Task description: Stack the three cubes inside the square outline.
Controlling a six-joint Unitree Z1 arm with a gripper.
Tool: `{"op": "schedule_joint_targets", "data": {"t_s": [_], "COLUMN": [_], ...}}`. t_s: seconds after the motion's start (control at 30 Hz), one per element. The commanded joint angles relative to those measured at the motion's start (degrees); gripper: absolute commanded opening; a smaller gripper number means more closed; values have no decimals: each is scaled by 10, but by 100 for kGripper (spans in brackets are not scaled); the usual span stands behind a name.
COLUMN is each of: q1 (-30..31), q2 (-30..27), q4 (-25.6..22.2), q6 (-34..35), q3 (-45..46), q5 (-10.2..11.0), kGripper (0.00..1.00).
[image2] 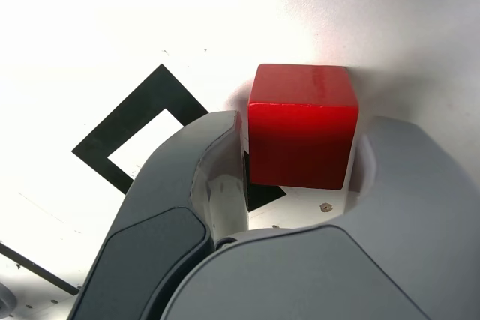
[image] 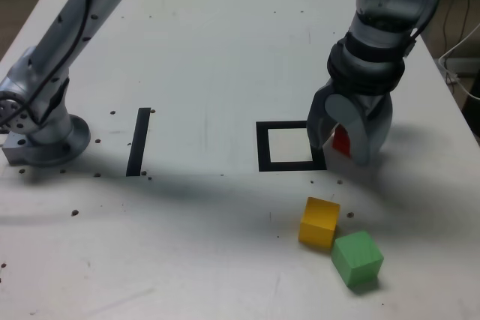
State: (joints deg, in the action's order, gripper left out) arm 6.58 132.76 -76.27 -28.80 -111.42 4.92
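- The worktop (image: 225,50) under me is white, scuffed and speckled with small dark marks.
- My arm (image: 390,13) comes down on the exterior view's right; my base (image: 45,140) is bolted at that view's left.
- My end effector (image: 343,144) points down at the worktop, its jaws narrowed around the red cube (image2: 302,124). In the wrist view one jaw sits against the cube's side and the other close at the opposite side; I cannot tell whether the grip is firm.
- The square outline (image: 264,148) lies flat just beside the red cube, nothing inside its white centre.
- A straight black strip (image: 139,140) lies between outline and base.
- The yellow cube (image: 319,222) and green cube (image: 358,258) sit near the front edge, corners touching or nearly so.
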Motion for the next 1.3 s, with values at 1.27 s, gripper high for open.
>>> {"op": "schedule_joint_targets", "data": {"t_s": [1.27], "q1": [4], "q2": [-116], "q4": [17], "q6": [292], "q3": [143], "q5": [-88], "kGripper": [28]}}
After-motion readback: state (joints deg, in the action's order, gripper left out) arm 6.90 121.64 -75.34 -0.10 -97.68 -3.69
